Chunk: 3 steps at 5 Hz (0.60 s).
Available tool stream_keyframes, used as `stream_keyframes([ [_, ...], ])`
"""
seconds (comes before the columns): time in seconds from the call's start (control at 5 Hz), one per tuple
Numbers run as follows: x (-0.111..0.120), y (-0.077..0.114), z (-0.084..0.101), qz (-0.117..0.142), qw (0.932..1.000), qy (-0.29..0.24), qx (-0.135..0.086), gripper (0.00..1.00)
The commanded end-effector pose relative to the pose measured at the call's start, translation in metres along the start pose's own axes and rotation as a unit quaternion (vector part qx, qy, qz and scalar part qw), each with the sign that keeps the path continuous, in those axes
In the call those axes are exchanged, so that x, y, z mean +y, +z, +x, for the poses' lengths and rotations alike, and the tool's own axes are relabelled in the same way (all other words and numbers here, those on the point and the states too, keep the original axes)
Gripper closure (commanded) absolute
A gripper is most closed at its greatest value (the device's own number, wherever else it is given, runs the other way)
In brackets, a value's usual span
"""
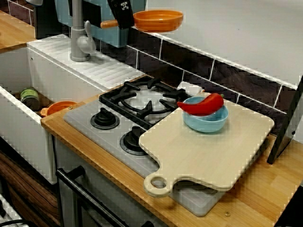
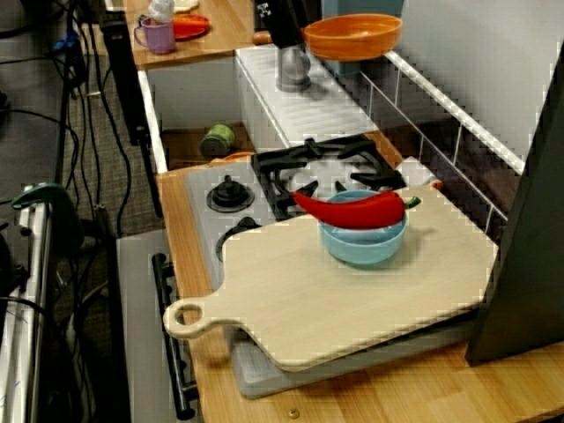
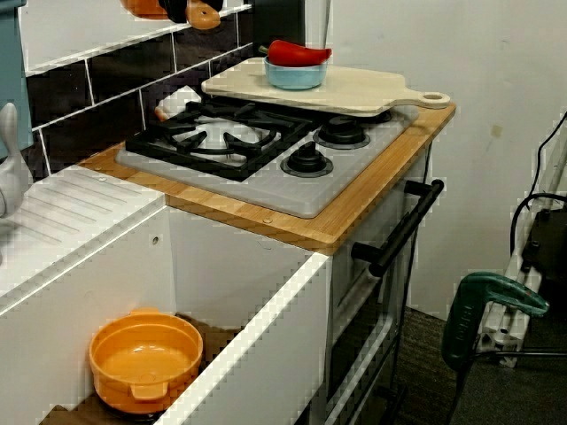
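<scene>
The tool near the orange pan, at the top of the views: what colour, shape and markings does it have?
The tool is black and blocky, narrowing toward its tip. A small white marking sits on its side. No cables show.

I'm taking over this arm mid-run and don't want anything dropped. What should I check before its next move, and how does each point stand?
1. Grip: gripper shut on the orange pan by its handle, pan in the air: ok.
2. Pan level, rim roughly flat: ok.
3. Pan contents, nothing seen inside: ok.
4. Black grate bare: ok.
5. Right side of the stove free: covered by the cutting board carrying a blue bowl and red pepper: not ok.
6. Gap between pan and faucet: cannot tell.
</scene>
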<state>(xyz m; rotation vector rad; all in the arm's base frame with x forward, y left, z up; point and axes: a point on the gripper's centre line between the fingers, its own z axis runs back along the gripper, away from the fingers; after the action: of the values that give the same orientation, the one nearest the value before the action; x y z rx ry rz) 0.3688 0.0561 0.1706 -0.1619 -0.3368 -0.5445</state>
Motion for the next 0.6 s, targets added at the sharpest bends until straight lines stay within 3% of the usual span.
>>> stream_keyframes([
  [0.0,-0.010,-0.036,-0.018,0.034,0.9993,-0.016,0.007,1.00],
  [0.4,-0.011,-0.067,-0.022,0.051,0.9984,-0.019,0.020,1.00],
])
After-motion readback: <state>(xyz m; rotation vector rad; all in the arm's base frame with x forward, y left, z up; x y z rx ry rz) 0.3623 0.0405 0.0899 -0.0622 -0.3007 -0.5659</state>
